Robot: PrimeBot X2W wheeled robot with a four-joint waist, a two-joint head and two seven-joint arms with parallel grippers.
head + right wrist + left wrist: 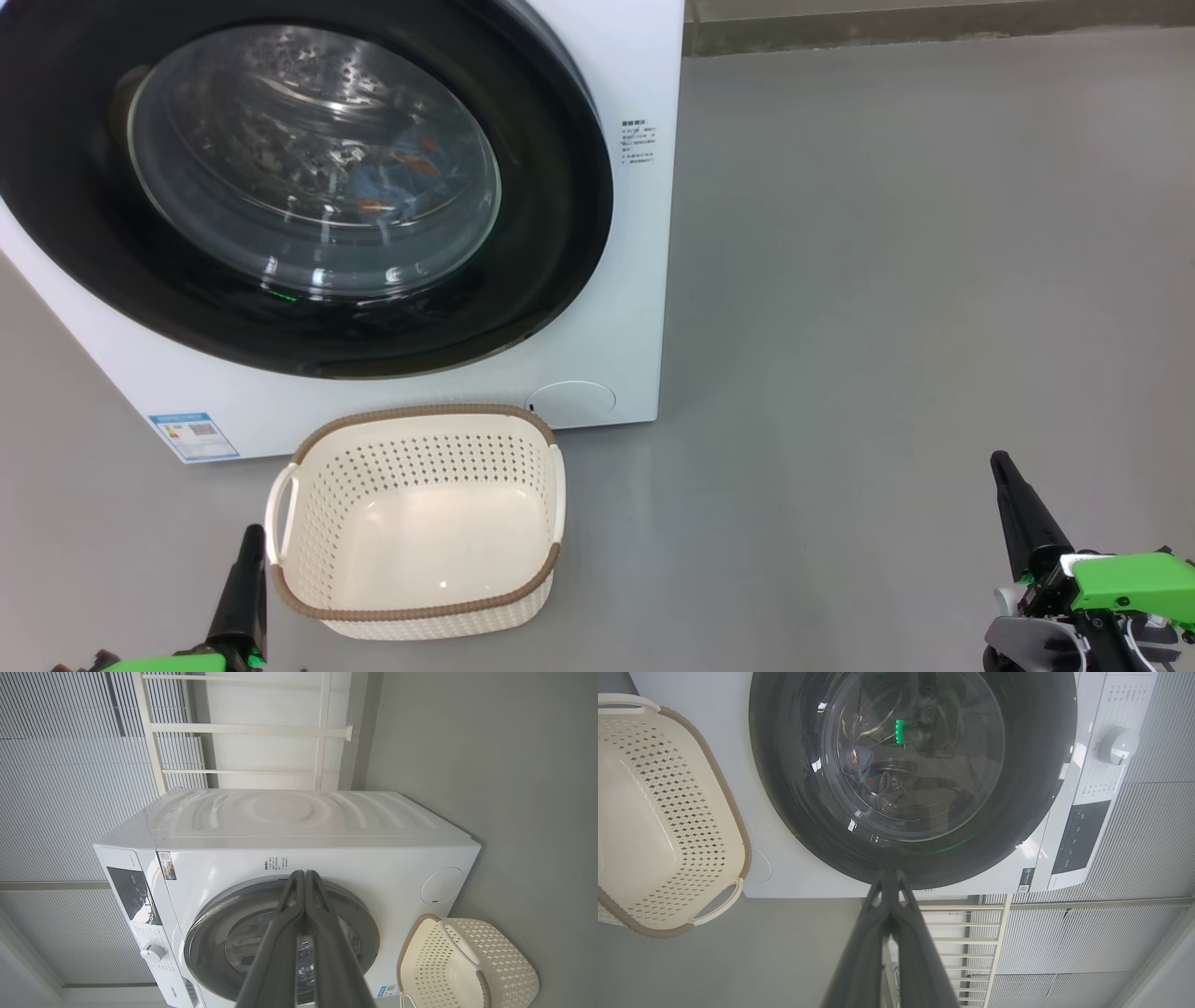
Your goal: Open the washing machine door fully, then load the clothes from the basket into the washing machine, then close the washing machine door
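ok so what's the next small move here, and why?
Likely none beyond parking both grippers where they are. The washing machine door looks shut flush, the clothes show behind its glass, and the basket is empty. The left gripper and right gripper are shut, low, touching nothing. Whether the door latched I can't tell.

We enter this as a laundry area. We note a white front-loading washing machine on a grey floor, a cream perforated plastic basket with brown rim, and pale ribbed wall panels.
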